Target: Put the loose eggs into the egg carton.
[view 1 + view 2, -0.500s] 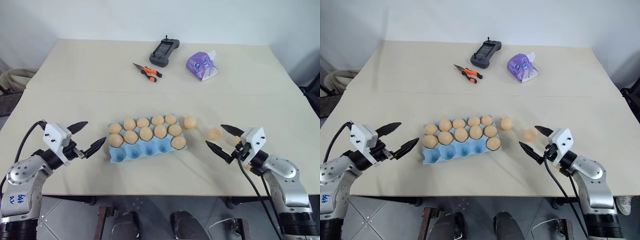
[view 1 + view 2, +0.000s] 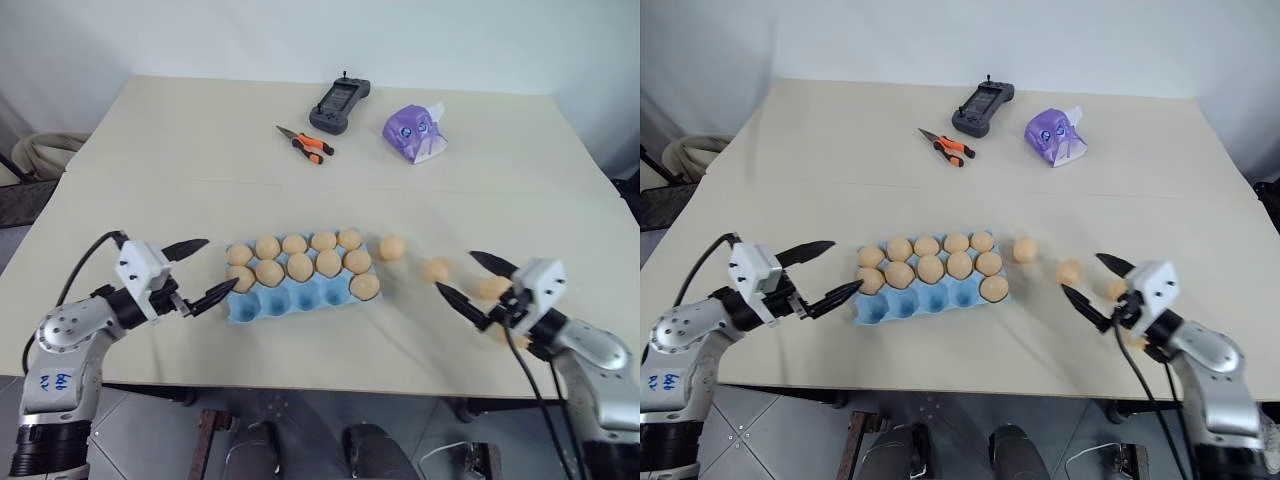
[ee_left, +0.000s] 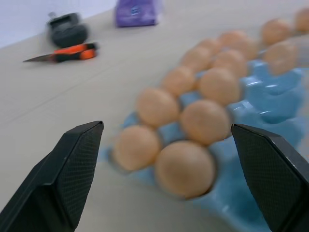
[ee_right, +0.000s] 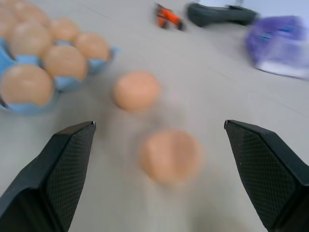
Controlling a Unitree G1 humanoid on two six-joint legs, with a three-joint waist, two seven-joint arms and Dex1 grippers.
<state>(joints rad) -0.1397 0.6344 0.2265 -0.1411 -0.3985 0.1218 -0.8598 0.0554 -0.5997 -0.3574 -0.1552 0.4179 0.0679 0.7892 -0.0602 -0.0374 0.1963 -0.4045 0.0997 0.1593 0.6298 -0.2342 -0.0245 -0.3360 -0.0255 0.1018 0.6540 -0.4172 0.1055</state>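
The light blue egg carton (image 2: 296, 301) lies near the table's front, with several tan-orange eggs in its two far rows. To its right, four loose eggs rest on the table: one (image 2: 392, 247) just past the carton, one (image 2: 436, 269) further right, and two (image 2: 492, 288) partly hidden behind my right gripper. My right gripper (image 2: 456, 273) is open and empty, its tips by the second loose egg (image 4: 170, 154). My left gripper (image 2: 222, 263) is open and empty at the carton's left end, its fingertips (image 3: 72, 179) either side of the end cups.
At the far side of the table lie orange-handled pliers (image 2: 305, 145), a black controller (image 2: 335, 100) and a purple tissue pack (image 2: 415, 135). The table's front edge runs just below both grippers.
The whole view has shifted a little. My left gripper has come closer to the carton's left end. The right gripper stays open near the loose eggs.
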